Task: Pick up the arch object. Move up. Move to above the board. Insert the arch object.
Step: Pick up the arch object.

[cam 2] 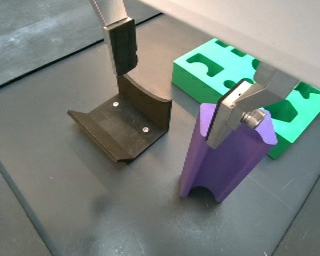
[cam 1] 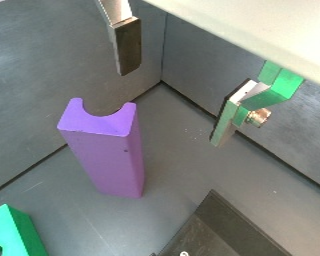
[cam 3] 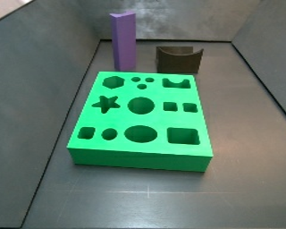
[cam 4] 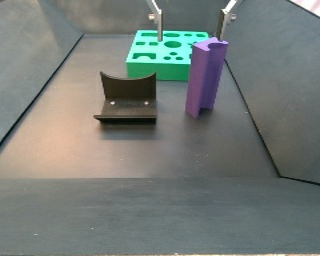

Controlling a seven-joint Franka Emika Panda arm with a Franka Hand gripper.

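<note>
Two silver fingers of the gripper (cam 4: 191, 12) hang spread apart at the top of a side view, holding nothing, above the purple arch object (cam 4: 206, 78). That block stands upright on the counter (cam 4: 136, 160), long axis vertical, right of centre, beside the green board (cam 4: 170, 52) and the dark fixture (cam 4: 125, 98). Judging by this, a straight descent would not bracket its top.
</note>
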